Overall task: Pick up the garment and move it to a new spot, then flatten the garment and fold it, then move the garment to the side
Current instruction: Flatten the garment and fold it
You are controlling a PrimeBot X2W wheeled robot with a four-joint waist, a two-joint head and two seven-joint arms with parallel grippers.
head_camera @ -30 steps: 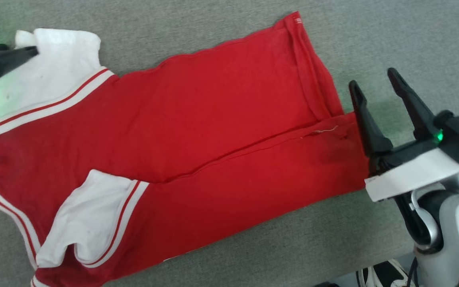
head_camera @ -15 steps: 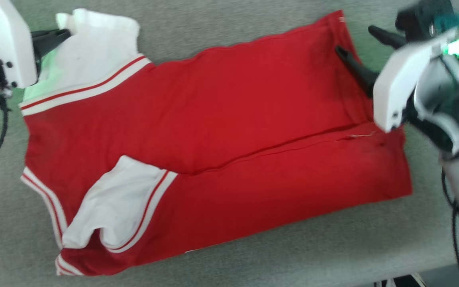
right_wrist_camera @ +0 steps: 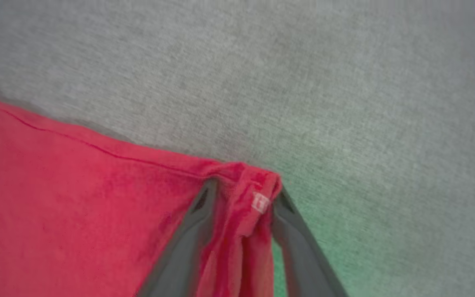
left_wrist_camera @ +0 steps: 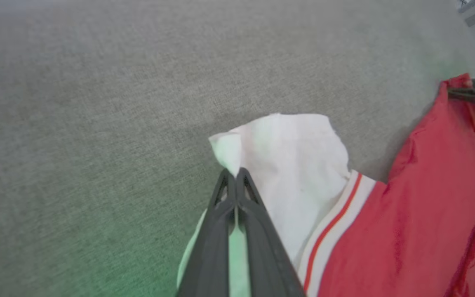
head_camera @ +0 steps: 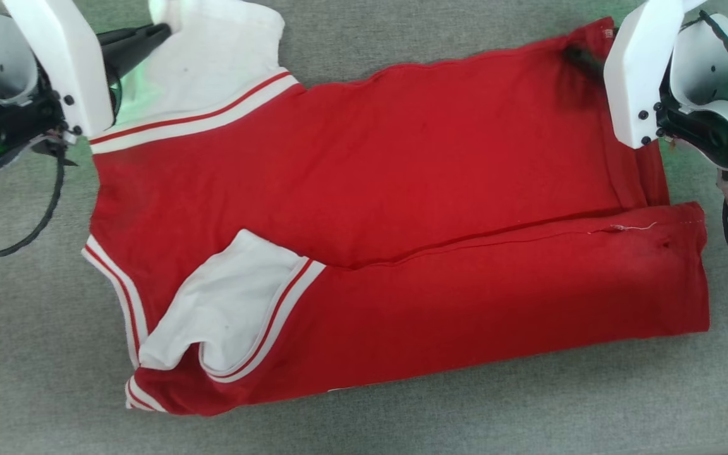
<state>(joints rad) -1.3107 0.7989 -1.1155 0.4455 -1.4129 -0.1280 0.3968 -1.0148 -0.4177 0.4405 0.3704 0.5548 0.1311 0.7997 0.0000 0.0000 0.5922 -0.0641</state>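
The garment [head_camera: 402, 189] is a red shirt with white sleeves, lying folded lengthwise on the grey surface [head_camera: 364, 430]. My left gripper [head_camera: 160, 28] is at the top left, shut on the edge of the upper white sleeve [head_camera: 212, 63]. The left wrist view shows its fingers [left_wrist_camera: 245, 206] pressed together on that sleeve [left_wrist_camera: 295, 165]. My right gripper [right_wrist_camera: 243, 187] straddles the garment's [right_wrist_camera: 76, 185] far hem corner. Its fingers stand apart, with bunched red cloth and a small white tag between them. In the head view it [head_camera: 582, 57] is a dark blur behind the white wrist housing.
The second white sleeve [head_camera: 225, 316] lies folded over the garment's front left part. Black cables [head_camera: 35, 221] hang beside both arms. The grey fabric surface [left_wrist_camera: 97, 123] spreads out on all sides of the garment.
The head camera has shifted, so the whole picture moved. My left gripper has shut on the white sleeve. My right gripper has moved down to the far hem corner and its jaws have narrowed.
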